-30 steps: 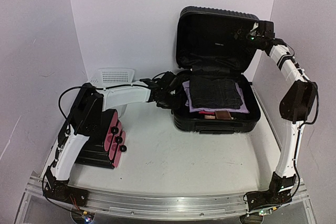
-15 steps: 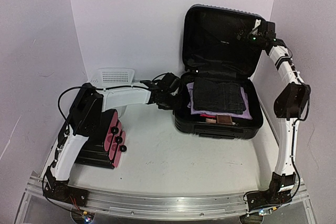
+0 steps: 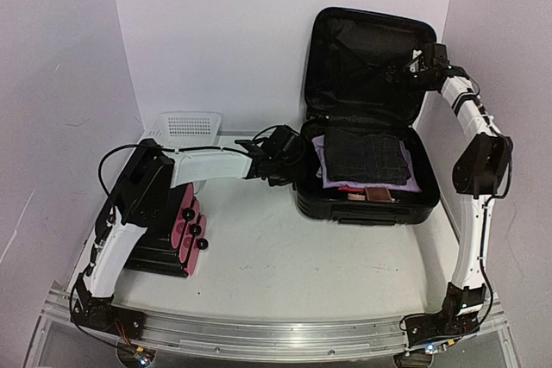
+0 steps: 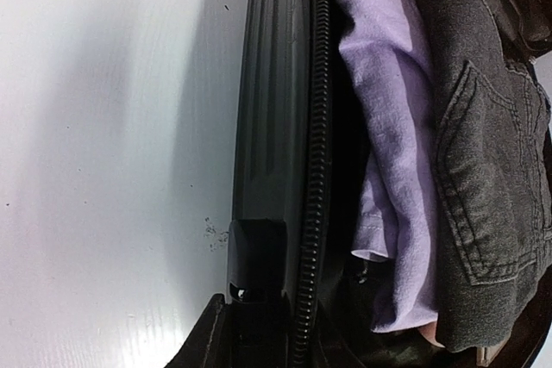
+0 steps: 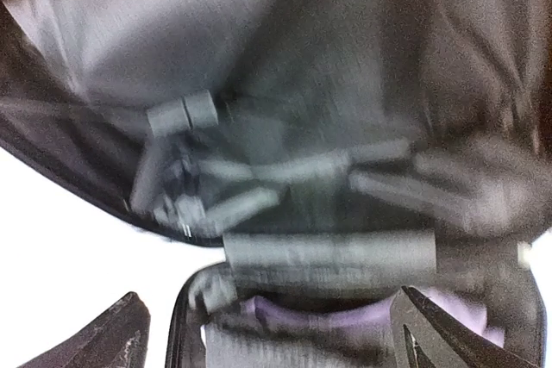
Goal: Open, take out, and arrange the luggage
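This looks like a robotics lab booth rather than a home. A white table (image 3: pixel 285 269) is boxed in by plain white panels (image 3: pixel 207 32) behind it and at both sides. A metal rail (image 3: pixel 259 333) along the table's near edge carries two robot arms (image 3: pixel 203 161) with loose cables (image 3: pixel 105 161).

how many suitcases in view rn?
1. The luggage, lid up, stands at back right. A black drawer unit with pink fronts, not a suitcase, stands at front left. No other shows.
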Tool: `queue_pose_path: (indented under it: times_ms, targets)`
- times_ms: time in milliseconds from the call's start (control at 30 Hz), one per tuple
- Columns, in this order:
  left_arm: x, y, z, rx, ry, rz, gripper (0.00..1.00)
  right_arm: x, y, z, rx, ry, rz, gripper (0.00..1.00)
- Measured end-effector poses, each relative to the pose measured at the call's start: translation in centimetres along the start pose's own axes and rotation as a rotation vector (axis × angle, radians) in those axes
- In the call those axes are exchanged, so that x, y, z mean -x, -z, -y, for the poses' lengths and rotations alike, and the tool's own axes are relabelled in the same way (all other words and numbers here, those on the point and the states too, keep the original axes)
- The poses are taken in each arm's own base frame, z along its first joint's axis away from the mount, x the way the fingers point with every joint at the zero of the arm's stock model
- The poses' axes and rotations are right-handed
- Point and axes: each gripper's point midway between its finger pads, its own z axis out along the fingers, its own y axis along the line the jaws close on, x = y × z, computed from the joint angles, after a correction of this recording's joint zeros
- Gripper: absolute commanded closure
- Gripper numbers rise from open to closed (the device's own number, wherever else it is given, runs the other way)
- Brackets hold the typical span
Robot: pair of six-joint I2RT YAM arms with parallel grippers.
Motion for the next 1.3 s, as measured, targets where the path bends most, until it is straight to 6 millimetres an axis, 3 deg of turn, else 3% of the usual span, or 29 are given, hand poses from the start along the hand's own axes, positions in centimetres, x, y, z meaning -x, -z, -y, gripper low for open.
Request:
queue_pose_path:
  times_ms: [167,267,400,567,667,733,800,900,1033,1133,1300]
  targets:
    - [0.0,-0.5,0.5,-0.012,0.025,0.004,0.87,-3.5,4.4,0.2,-0.085,-0.020,-0.138,0.02]
    - [0.1,-0.8,1.0,-0.024,0.030,0.006,0.82,-5.8,8.4,0.2,-0.141,-0.007,-0.202,0.02]
    - [0.1,-1.1,1.6,-0.038,0.027,0.005,0.69,-11.3,12.6,1.4,-0.214,0.001,-0.315,0.02]
    - [-0.5,-1.1,3.5,-0.129,0.013,-0.040,0.52,-20.4,14.0,4.3,-0.301,0.004,-0.527,0.02]
    - [-2.3,-1.0,4.9,-0.215,-0.031,-0.100,0.41,-25.9,14.2,5.3,-0.343,0.038,-0.669,0.02]
    - [-3.9,-0.9,5.5,-0.259,-0.076,-0.133,0.35,-28.3,14.6,5.1,-0.355,0.078,-0.727,0.02]
    - [-5.4,0.0,6.2,-0.304,-0.136,-0.168,0.28,-29.2,15.3,4.2,-0.349,0.123,-0.742,0.02]
    - [-7.4,2.8,6.7,-0.351,-0.252,-0.213,0.24,-28.7,16.2,1.9,-0.316,0.195,-0.701,0.02]
    - [-7.4,7.8,7.3,-0.411,-0.363,-0.215,0.22,-28.5,17.3,-0.9,-0.272,0.274,-0.656,0.02]
    - [-5.1,11.9,6.7,-0.441,-0.405,-0.168,0.22,-29.7,17.1,-2.8,-0.240,0.326,-0.664,0.02]
    - [0.4,18.8,2.5,-0.403,-0.447,-0.041,0.21,-33.4,16.3,-7.0,-0.163,0.442,-0.712,0.02]
